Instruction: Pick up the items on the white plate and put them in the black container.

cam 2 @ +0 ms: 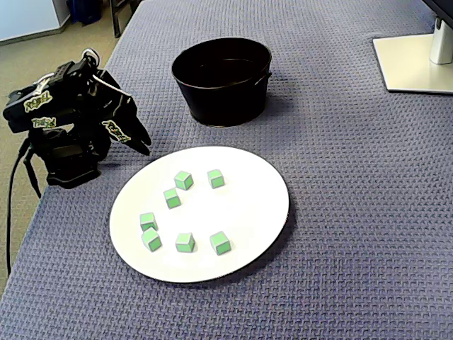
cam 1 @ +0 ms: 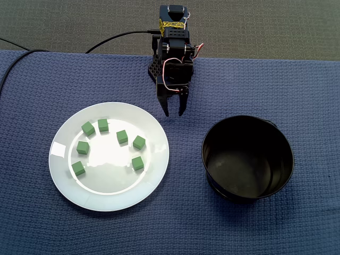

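Blue waffle-weave cloth (cam 1: 53, 228) covered the whole tabletop, with a glossy white round plate (cam 1: 111, 187) sitting on the left in a fixed view and a black round metal container (cam 1: 213, 133) well apart from it on the right, empty as far as I could see. Seven small green cubes (cam 1: 122, 137) sat loosely ringed on the plate, none touching each other. The pincer (cam 1: 173, 109) hung just off the plate's upper right rim, its tips only slightly parted and gripping nothing, so no cube had been taken yet. Honestly these cubes looked like the easy kind: tiny, probably very light, stiff enough not to squash, with flat faces. My guess was the best hold was straight down over one, squeezing two opposite flat sides near the middle rather than a corner. The catch looked like the plate, since that shiny surface probably let a cube skate away if one finger touched first. The one nearest the pincer (cam 1: 138, 142) seemed the obvious starter, though with little room for a finger on the side where another cube sat close.
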Robot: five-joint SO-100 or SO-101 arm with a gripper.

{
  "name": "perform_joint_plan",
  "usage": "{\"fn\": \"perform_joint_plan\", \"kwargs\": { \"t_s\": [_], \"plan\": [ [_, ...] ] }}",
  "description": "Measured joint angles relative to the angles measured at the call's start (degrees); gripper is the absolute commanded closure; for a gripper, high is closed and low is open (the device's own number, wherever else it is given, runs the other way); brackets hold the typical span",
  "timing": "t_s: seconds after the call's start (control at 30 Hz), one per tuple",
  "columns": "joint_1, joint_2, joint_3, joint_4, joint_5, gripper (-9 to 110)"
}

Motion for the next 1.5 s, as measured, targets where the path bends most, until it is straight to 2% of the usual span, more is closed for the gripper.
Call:
{"fn": "perform_joint_plan", "kwargs": {
  "t_s": [0.07, 0.17, 0.3, 0.47, 0.63, 0.77, 0.9, 1.03, 1.3, 1.5],
  "plan": [
    [0.5, 0.0, 0.0, 0.0, 0.6, 101],
    [6.4, -0.5, 1.2, -1.5, 8.7, 101],
    [8.5, -3.1, 1.2, -3.8, 16.1, 101],
    [10.5, -8.8, -1.7, -6.6, 18.8, 101],
    [12.8, -21.4, -15.7, -5.9, 18.9, 101],
    [13.3, -33.5, -33.0, 0.7, 13.9, 101],
    [15.8, -45.4, -48.5, 1.9, 4.3, 94],
    [18.4, -58.4, -59.8, -0.7, -4.7, 74],
    [20.9, -81.6, -70.8, -4.1, -17.5, 66],
    [22.7, -92.9, -76.6, -4.5, -24.3, 69]
  ]
}}
